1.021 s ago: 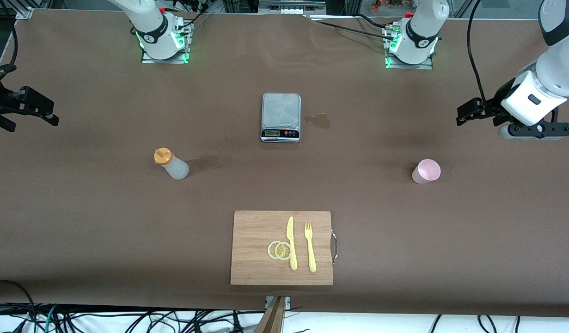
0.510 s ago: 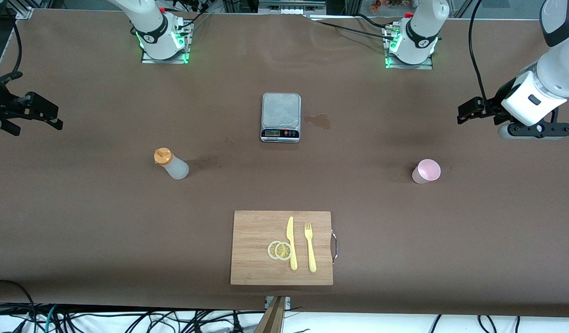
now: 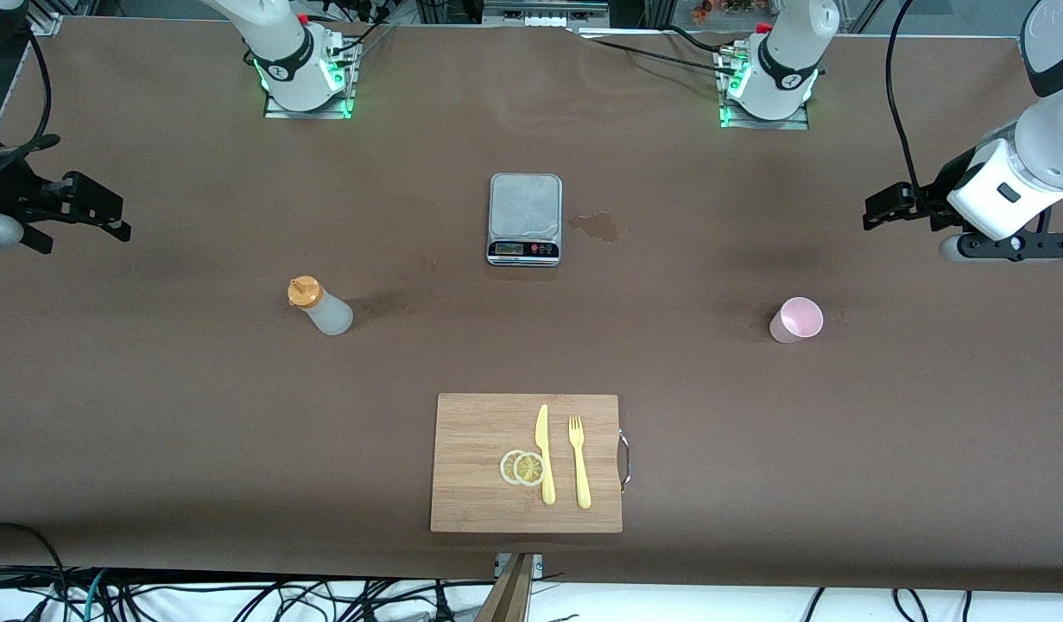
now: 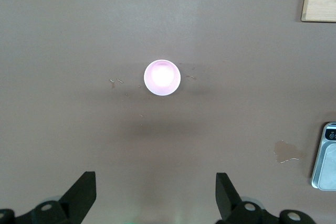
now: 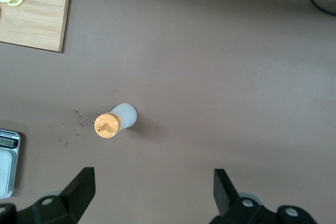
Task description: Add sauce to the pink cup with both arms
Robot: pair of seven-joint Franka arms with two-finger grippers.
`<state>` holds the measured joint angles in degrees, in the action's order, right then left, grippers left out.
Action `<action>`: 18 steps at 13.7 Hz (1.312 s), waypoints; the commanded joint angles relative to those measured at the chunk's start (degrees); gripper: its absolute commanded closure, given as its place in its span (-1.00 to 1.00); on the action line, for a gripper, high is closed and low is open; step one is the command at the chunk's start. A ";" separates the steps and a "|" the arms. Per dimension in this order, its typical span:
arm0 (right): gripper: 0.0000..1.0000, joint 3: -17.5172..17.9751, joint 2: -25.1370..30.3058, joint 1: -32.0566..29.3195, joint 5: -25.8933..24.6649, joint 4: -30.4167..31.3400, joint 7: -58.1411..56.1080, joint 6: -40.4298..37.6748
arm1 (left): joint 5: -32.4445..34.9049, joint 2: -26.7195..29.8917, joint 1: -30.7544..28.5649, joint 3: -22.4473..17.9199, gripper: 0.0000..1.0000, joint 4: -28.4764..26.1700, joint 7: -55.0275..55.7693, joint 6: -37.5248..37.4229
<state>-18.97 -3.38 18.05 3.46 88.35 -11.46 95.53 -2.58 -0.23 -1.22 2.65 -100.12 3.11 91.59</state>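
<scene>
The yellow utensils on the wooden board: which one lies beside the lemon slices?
The knife, plain-bladed, touches the lemon slices; the fork, with tines, lies apart.

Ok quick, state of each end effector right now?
Left end effector: open, holding nothing, up over the table near the pink cup.
Right end effector: open, holding nothing, up over the table near the sauce bottle.

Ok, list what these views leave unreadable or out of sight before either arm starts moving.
- Scale display: digits too small in the front view; the wrist views cut the scale at their edges.
- Sauce bottle: fill level unclear through the cloudy wall.
- Pink cup: inside washed out by glare in the left wrist view.
- Right pincer: its arm is cut off by the front view's edge.
- Left pincer: fingers overlap side-on in the front view.
</scene>
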 commanded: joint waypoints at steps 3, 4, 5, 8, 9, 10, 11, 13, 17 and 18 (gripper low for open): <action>-1.00 0.34 1.80 -0.03 0.58 0.41 -4.61 -1.05 | 1.26 0.58 -0.62 0.69 -1.00 0.28 -1.35 -0.36; -1.00 0.34 1.37 -0.12 1.37 0.33 -5.14 -1.31 | 1.26 0.58 -0.62 0.69 -1.00 0.10 -1.18 -0.36; -1.00 0.25 1.19 -0.12 2.07 0.50 -5.84 -1.31 | 1.26 0.58 -0.62 0.69 -1.00 0.10 -1.09 -0.36; -1.00 0.16 0.83 -0.12 1.99 0.50 -6.03 -1.40 | 1.26 0.32 -0.62 0.69 -1.00 0.28 -1.27 -0.01; -1.00 0.07 1.01 -0.12 1.64 0.50 -6.11 -1.66 | 1.26 0.23 -0.62 0.69 -1.00 0.19 -1.27 0.51; -1.00 -0.10 1.18 -0.30 1.64 0.50 -6.20 -2.36 | 1.18 0.05 -0.62 0.78 -1.00 0.19 -1.35 0.52; -1.00 -0.54 1.19 -0.38 1.55 0.50 -6.20 -2.71 | 1.26 -0.21 -0.54 0.69 -1.00 0.10 -1.35 0.52; -1.00 -1.77 1.19 -0.39 1.64 0.33 -6.99 -2.63 | 1.18 -2.66 -0.62 0.69 -1.00 -0.34 -1.44 0.78; -1.00 -2.74 1.45 -0.39 1.02 -0.11 -7.08 -2.72 | 1.18 -10.83 -2.11 0.52 -1.00 -4.63 -1.79 9.44; -1.00 -2.74 1.88 -0.39 1.02 -0.02 -7.08 -2.80 | 1.18 -11.89 -2.73 0.52 -1.00 -6.73 -3.71 15.14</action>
<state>-21.48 -2.81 17.55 4.61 88.39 -17.87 93.67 -2.53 -9.38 -2.55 2.78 -104.75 2.55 99.96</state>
